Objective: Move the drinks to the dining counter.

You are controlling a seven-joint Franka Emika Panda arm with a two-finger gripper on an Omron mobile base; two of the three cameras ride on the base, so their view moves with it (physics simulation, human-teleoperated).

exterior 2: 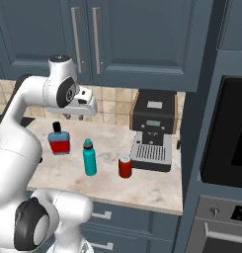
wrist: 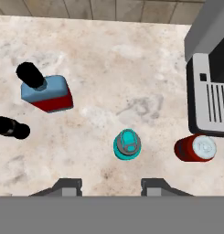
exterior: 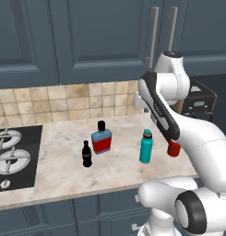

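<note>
Teal bottle (wrist: pixel 127 144): stands upright mid-worktop, just above the gripper's fingertips in the hand view; likely rigid and light, smooth sided, so it could slip; best taken around the straight body below the cap
Red can (wrist: pixel 195 148): upright, just beside the drip tray of the coffee machine (exterior 2: pixel 153 129); thin walled by the look of it, so squeeze gently, and there is little room on the machine side
Flat blue bottle (exterior: pixel 102 139): upright, red label, black cap; the flat faces look like the better hold
Small black bottle (exterior: pixel 86 154): upright, near the blue one on the stove side; narrow and easy to tip
Gripper (wrist: pixel 111 185): jaws apart with nothing between them, hovering high over the drinks and looking down
Worktop (exterior: pixel 54 166): pale marble look, smooth and hard, so a nudged drink would probably slide
Room: black stove (exterior: pixel 8 156) at one end, tiled backsplash (exterior: pixel 63 101) behind, dark blue cabinets (exterior: pixel 86 37) above, a wall oven (exterior 2: pixel 226 128) past the coffee machine
Progress: all four drinks are on this narrow worktop, none moved yet
</note>
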